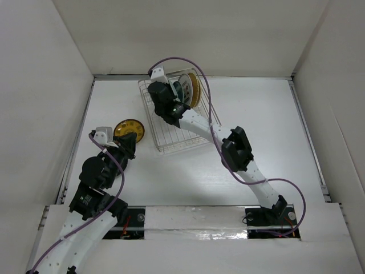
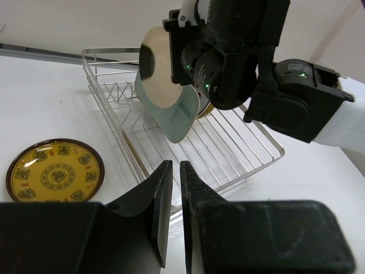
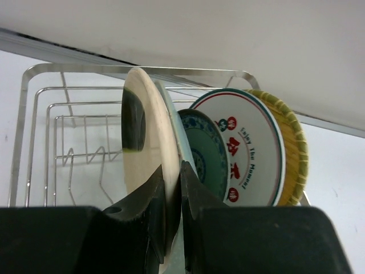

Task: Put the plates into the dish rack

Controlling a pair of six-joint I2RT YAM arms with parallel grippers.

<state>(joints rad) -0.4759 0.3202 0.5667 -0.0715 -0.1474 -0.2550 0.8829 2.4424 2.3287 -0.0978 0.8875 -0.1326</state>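
Right pincer point(image 3: 174, 174) grips cream plate point(image 3: 149, 131) — upright, edge-on; dish rack point(image 3: 80, 67) beneath.

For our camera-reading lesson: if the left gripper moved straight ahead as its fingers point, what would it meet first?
Probably the right gripper or its arm, over the silver wire dish rack, right ahead of the left gripper; depth is unclear. The round yellow-and-brown plate lies off to its side.

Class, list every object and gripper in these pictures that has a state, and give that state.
rack: partly loaded.
cream plate: held on edge over rack.
green dish: on edge behind cream plate.
teal plate: upright in rack.
white plate: upright in rack.
tan plate: upright in rack.
yellow plate: flat on table, outside rack.
left gripper: shut, empty.
right gripper: shut on cream plate.
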